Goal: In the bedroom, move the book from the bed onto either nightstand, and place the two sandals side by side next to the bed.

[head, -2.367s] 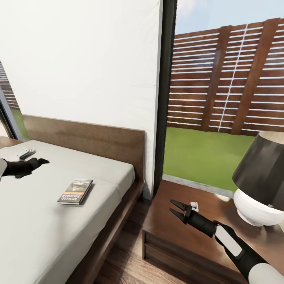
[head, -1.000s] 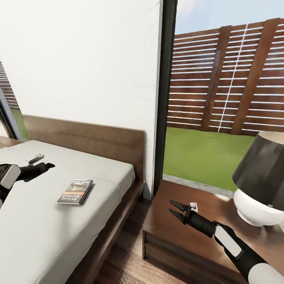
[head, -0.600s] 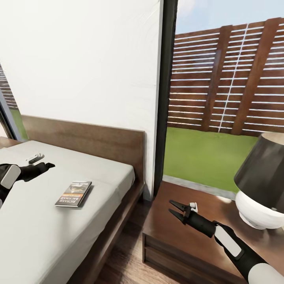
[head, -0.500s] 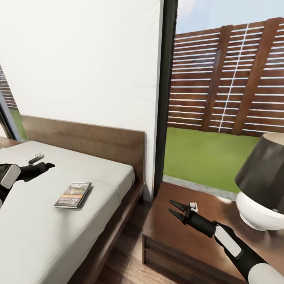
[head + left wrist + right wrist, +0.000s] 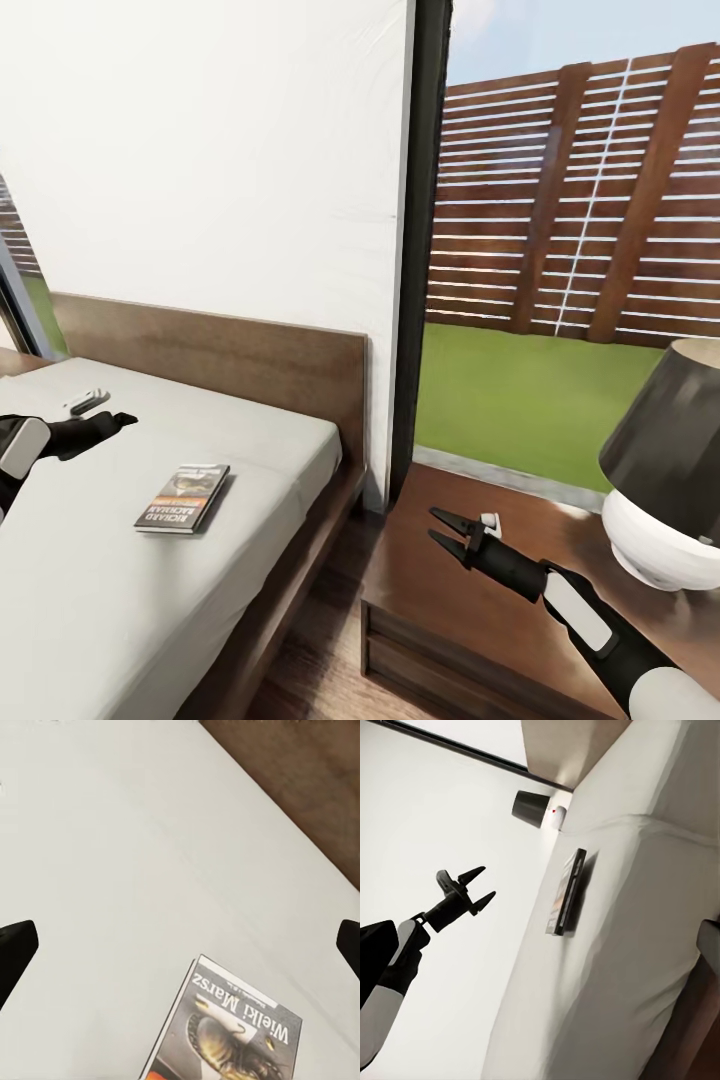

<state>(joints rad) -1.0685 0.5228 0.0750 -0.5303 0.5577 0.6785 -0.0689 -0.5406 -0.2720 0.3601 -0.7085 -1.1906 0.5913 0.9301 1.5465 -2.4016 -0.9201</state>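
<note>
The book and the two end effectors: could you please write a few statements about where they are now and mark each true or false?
1. The book lies flat on the bed. True.
2. The left end effector grips the book. False: it hovers open over the mattress, apart from the book.
3. The right end effector is open above the nightstand. True.
4. The lamp stands on the bed. False: it stands on the nightstand.
5. The book's cover faces down. False: the left wrist view shows the picture and lettering facing up.
</note>
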